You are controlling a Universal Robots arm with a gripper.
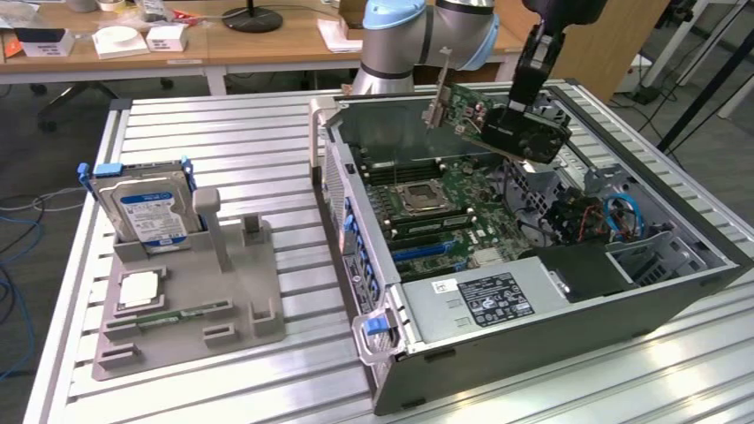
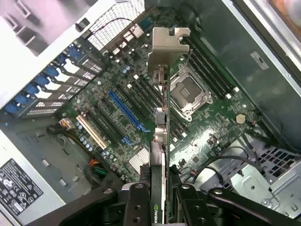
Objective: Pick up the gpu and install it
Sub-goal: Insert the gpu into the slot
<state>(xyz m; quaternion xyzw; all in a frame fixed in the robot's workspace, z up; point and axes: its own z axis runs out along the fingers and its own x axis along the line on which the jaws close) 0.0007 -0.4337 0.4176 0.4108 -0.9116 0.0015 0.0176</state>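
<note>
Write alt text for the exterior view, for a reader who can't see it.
The gripper holds the gpu tilted in the air above the open computer case, over its motherboard. On the exterior view's left, a grey parts holder on the slatted metal table carries a hard drive standing upright.

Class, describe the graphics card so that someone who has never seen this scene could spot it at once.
Find the open computer case on the slatted table. Above its motherboard, the gripper holds the gpu tilted in the air. Unlike the boards inside, it is a lone black-covered card with a silver bracket at one end.
</note>
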